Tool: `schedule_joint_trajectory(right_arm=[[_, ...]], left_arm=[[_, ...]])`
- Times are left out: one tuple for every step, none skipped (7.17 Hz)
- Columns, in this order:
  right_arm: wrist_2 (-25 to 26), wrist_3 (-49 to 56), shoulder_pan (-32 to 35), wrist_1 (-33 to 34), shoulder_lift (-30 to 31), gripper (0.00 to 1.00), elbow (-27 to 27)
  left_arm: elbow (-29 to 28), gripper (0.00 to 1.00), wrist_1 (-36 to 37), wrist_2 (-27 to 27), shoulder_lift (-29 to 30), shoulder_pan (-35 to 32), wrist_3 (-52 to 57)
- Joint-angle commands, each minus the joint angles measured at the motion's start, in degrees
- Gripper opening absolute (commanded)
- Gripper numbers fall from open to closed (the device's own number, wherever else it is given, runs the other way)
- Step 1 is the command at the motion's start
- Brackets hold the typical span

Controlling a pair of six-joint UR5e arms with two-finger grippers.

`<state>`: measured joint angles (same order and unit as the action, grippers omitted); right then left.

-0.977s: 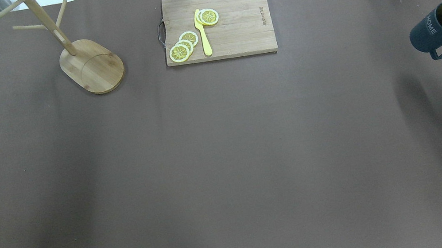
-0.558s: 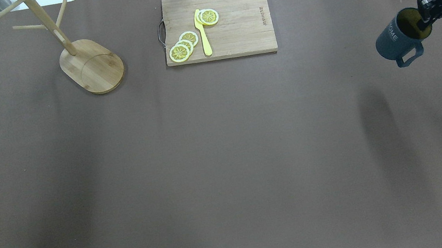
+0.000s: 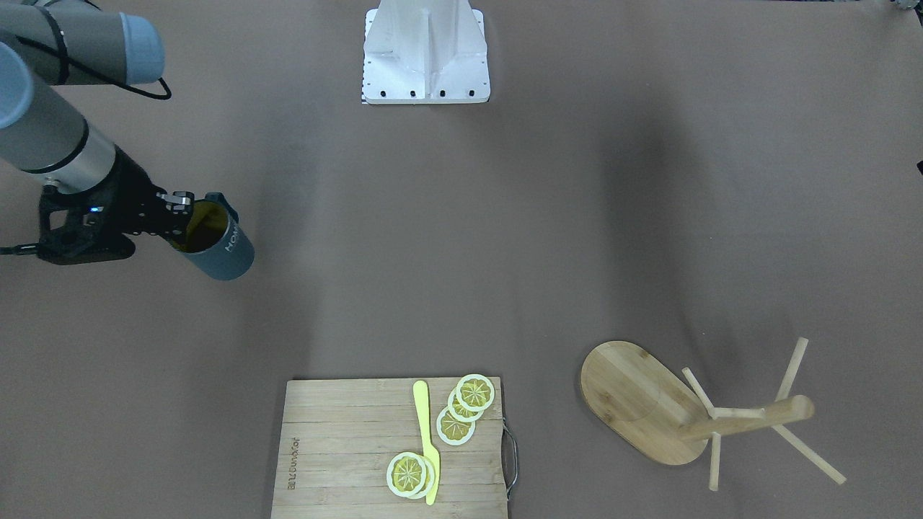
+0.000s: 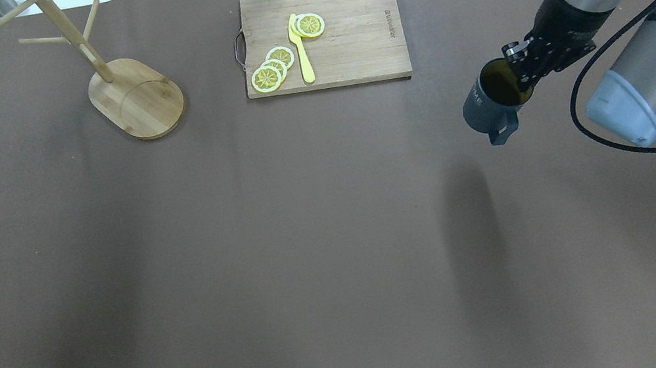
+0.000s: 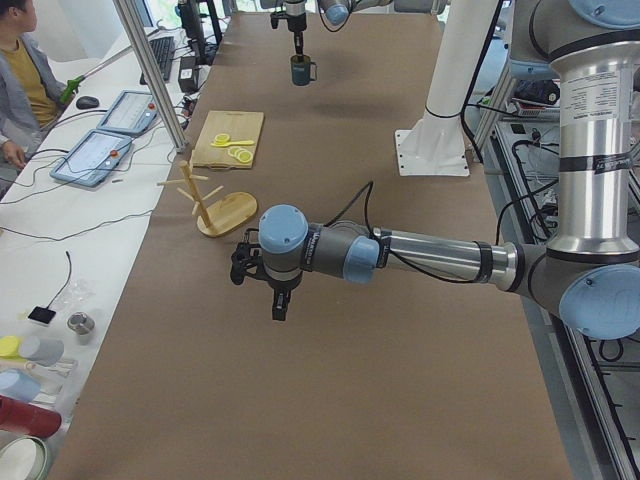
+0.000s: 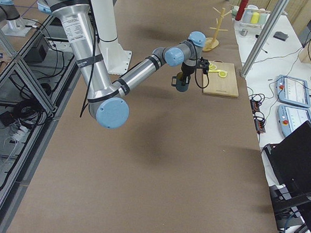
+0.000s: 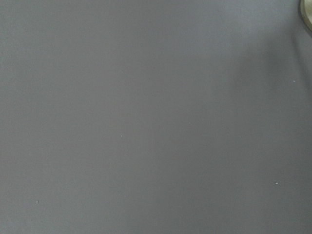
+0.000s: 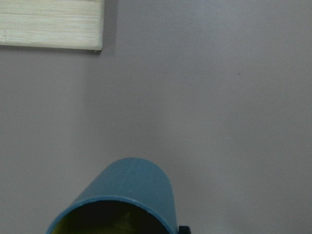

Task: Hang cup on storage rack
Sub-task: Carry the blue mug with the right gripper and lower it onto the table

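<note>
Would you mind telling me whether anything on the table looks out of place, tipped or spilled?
Nothing stands out. The rack stands upright, the lemon slices and knife lie tidily on the board, and the right gripper holds the cup by its rim, off the table, with nothing spilled.

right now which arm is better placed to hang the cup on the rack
Likely right: the right gripper grips the cup by its rim in mid-air. The left gripper carries nothing, though the storage rack stands on the left arm's side.

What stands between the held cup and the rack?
Only the flat cutting board with lemon slices and a knife lies roughly along the way. The right gripper holds the cup above the table; nothing tall blocks the rack.
</note>
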<state>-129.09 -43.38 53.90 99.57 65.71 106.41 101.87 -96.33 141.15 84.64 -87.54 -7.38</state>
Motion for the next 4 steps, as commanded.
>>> schedule_joint_trajectory(right_arm=[[4.8, -8.0, -7.5, -0.4, -4.0, 0.0, -0.3], [6.1, -10.7, -9.8, -0.5, -5.3, 0.0, -0.4], [7.5, -12.7, -12.3, -0.5, -5.8, 0.0, -0.5], [10.1, -13.6, -15.2, -1.8, -5.9, 0.0, -0.7]], left_arm=[[-0.1, 0.98, 0.0, 0.0, 0.0, 0.0, 0.0], [-0.2, 0.98, 0.0, 0.1, 0.0, 0.0, 0.0], [-0.1, 0.98, 0.0, 0.0, 0.0, 0.0, 0.0], [0.1, 0.98, -0.1, 0.0, 0.0, 0.0, 0.0]])
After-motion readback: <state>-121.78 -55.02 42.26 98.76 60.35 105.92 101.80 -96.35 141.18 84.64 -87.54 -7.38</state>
